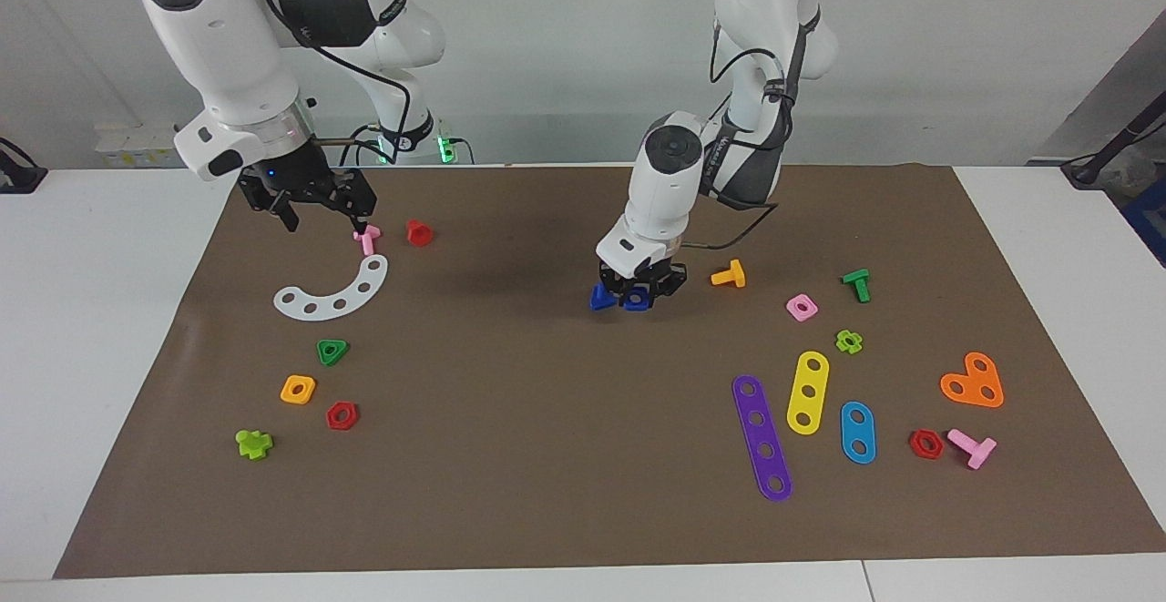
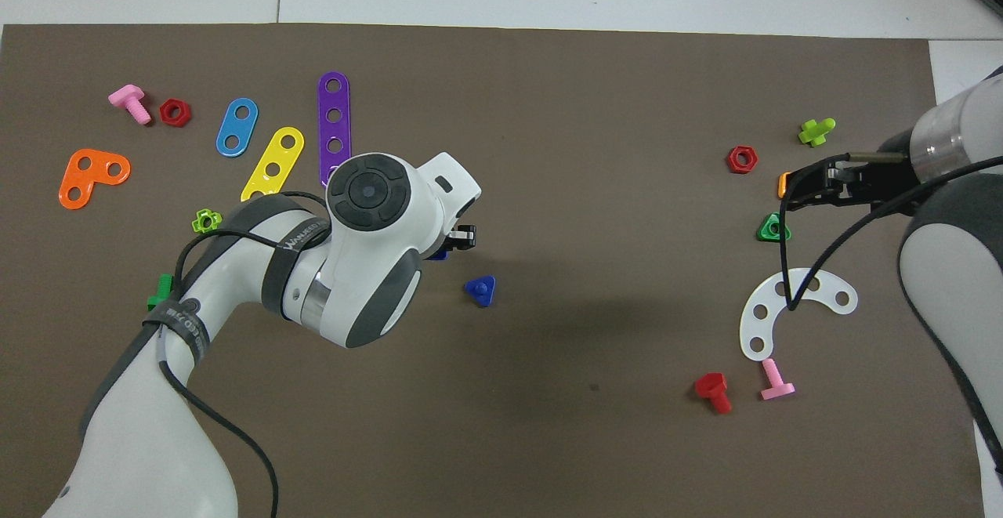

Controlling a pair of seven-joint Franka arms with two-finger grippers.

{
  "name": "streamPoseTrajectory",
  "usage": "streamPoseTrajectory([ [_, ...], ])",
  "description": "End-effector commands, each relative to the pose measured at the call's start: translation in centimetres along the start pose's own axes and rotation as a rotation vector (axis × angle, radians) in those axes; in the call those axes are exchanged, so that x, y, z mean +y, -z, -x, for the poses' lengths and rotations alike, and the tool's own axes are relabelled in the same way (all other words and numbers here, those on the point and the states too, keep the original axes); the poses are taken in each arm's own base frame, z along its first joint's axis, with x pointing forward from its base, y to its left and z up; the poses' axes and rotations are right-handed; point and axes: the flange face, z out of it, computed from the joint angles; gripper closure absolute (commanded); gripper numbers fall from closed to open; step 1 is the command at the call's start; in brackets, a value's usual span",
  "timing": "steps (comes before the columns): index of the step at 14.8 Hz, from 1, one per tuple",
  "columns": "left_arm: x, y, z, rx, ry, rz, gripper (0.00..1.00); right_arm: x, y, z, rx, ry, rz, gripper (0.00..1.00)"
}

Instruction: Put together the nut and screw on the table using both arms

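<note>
Left claw (image 1: pixel 638 296) holds lifted nut (image 1: pixel 637 298) near screw (image 1: pixel 601 298); right claw (image 1: pixel 321 210), fingers apart, waits.

Left gripper (image 1: pixel 641 295) raised a little over the mat (image 1: pixel 547 474) mid-table, around the nut (image 1: pixel 637 298), screw (image 1: pixel 601 297) just beside it toward the right arm's end, right gripper (image 1: pixel 314 210) raised over the curved strip (image 1: pixel 335 292) there.

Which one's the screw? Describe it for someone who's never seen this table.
Find the brown mat, then the left gripper raised a little over its middle. The screw lies right beside it, toward the right arm's end: dark blue with a triangular head, unlike the square holed blue nut at the gripper.
</note>
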Motion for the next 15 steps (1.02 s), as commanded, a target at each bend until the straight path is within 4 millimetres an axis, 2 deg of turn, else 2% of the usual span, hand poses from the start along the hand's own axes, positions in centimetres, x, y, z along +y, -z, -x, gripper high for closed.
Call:
streamPoseTrajectory([
  [1, 1.7, -0.1, 0.6, -0.026, 0.017, -0.001, 1.0, 0.6, 0.1, 0.7, -0.008, 0.015, -0.027, 0.0],
  [5, 4.3, -0.6, 2.6, -0.042, 0.011, -0.01, 1.0, 0.7, 0.2, 0.7, -0.005, 0.014, -0.027, 0.0],
  [9, 4.8, -1.1, 3.9, -0.067, -0.005, -0.026, 1.0, 0.3, 0.2, 0.7, -0.006, 0.018, -0.027, 0.0],
  [15, 4.3, -2.6, 4.6, -0.055, 0.018, -0.023, 1.0, 0.3, 0.2, 0.7, -0.005, 0.018, -0.027, 0.0],
])
